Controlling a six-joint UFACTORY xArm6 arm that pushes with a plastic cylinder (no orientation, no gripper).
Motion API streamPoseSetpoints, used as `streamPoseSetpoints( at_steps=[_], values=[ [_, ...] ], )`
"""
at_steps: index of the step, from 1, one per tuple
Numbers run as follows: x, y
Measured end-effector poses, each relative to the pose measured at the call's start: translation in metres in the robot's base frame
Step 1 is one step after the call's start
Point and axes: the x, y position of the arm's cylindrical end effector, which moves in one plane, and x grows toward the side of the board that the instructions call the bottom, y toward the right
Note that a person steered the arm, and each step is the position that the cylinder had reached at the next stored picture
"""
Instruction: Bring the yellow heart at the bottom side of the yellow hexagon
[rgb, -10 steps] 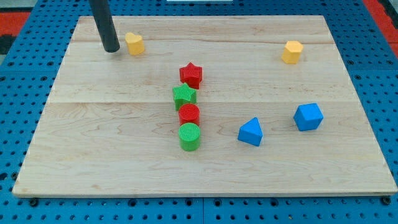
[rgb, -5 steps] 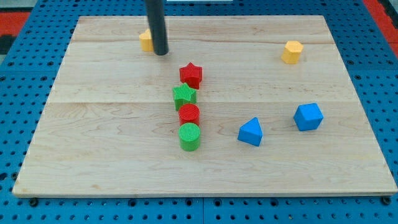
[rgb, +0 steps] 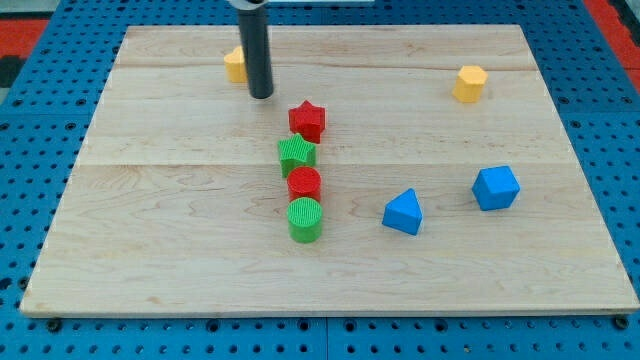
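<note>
Wooden desk (rgb: 150, 250) carries everything; no gripper exists, only a bare rod holding nothing. My tip (rgb: 261, 96) sits just below-right of the yellow heart (rgb: 235, 65), partly hiding it. Far right waits the yellow hexagon (rgb: 469, 83). A push from this side risks driving the heart leftward, away.

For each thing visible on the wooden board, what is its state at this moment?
my tip: on the board, just right and below the yellow heart.
yellow heart block: near the top edge, partly hidden by the rod.
yellow hexagon block: alone, top right.
red star block, green star block, red cylinder, green cylinder: one tight column.
blue triangular block, blue angular block: apart, untouched.
</note>
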Motion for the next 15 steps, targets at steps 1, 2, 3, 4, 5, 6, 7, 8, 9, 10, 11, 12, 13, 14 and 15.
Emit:
streamPoseSetpoints(
  at_steps=[1,2,3,4,5,6,7,8,9,10,11,12,13,14,15],
  values=[
    [0.004,-0.04],
    [0.007,-0.077],
    [0.005,-0.089],
    [-0.032,-0.086],
    [-0.038,-0.085],
    [-0.059,-0.079],
    [-0.059,-0.077],
    [-0.059,-0.043],
    [-0.059,0.008],
    [-0.059,0.062],
    [-0.059,0.111],
    [-0.059,0.16],
    [-0.059,0.166],
    [-0.065,0.125],
    [-0.079,0.081]
  ],
)
